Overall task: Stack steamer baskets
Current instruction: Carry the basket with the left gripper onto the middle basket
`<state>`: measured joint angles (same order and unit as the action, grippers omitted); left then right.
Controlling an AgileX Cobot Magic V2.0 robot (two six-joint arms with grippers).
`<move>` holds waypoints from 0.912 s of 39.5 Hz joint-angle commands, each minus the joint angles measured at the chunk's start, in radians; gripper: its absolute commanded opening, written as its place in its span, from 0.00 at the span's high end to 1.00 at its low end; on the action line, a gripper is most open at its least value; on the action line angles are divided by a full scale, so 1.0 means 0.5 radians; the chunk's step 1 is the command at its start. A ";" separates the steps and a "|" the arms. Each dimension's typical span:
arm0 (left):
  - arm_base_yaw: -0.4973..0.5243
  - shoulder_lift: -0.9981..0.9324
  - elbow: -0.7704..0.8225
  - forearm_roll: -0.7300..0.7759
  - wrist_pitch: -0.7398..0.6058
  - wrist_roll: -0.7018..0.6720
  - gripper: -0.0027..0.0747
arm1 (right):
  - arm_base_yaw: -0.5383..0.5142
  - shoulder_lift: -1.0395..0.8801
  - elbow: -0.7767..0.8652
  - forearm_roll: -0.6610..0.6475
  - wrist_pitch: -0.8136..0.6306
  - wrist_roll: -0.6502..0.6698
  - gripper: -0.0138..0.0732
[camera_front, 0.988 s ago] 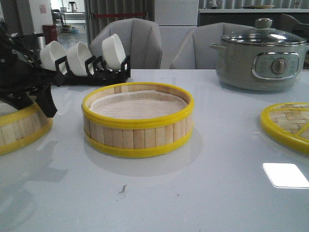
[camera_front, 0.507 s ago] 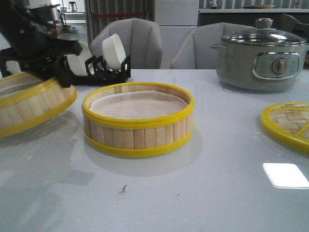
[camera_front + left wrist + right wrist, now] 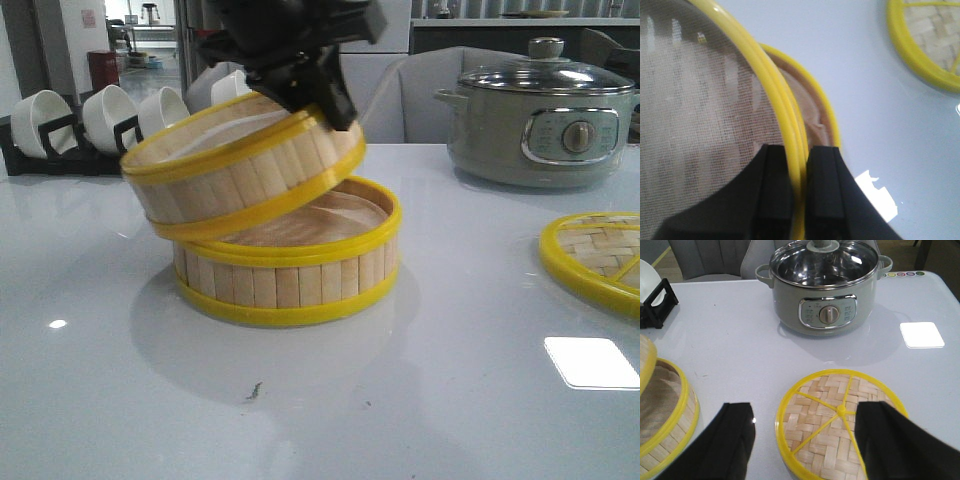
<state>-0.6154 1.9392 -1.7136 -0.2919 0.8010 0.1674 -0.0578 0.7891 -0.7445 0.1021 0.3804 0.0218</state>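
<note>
The left gripper (image 3: 325, 100), its fingers (image 3: 775, 195) clenched on the rim of the upper steamer basket (image 3: 240, 165), has carried it from the left of the counter (image 3: 450, 400) to above the lower steamer basket (image 3: 290, 270). The upper basket hangs tilted, offset left, its low edge at the lower rim, so levelling and centring remain. The right gripper (image 3: 802, 440) hovers released over the woven lid (image 3: 840, 432).

upper basket (image 3: 240, 165) over lower basket (image 3: 290, 270) (tilted), lid (image 3: 597, 258) right

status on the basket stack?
Left gripper shut on upper basket rim, tilted over lower basket, not seated. Right gripper open above the lid. Nothing in the way.
</note>
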 commanded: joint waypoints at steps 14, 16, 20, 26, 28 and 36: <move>-0.136 0.006 -0.089 -0.012 -0.227 -0.009 0.85 | -0.002 -0.008 -0.070 -0.002 -0.164 -0.014 0.22; -0.136 0.028 -0.089 -0.054 -0.223 -0.009 0.85 | -0.002 -0.008 -0.070 -0.002 -0.164 -0.014 0.22; -0.136 0.067 -0.089 -0.131 -0.212 -0.009 0.85 | -0.002 -0.008 -0.070 -0.002 -0.164 -0.014 0.22; -0.136 0.084 -0.089 -0.180 -0.212 -0.002 0.85 | -0.002 -0.008 -0.070 -0.002 -0.162 -0.014 0.22; -0.136 0.084 -0.089 -0.183 -0.220 -0.002 0.85 | -0.002 -0.008 -0.070 -0.002 -0.162 -0.014 0.22; -0.136 0.084 -0.089 -0.188 -0.229 -0.002 0.85 | -0.002 -0.008 -0.070 -0.002 -0.162 -0.014 0.22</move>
<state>-0.6749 2.0335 -1.7240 -0.3432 0.7529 0.1606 -0.0578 0.7891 -0.7445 0.1021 0.3804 0.0218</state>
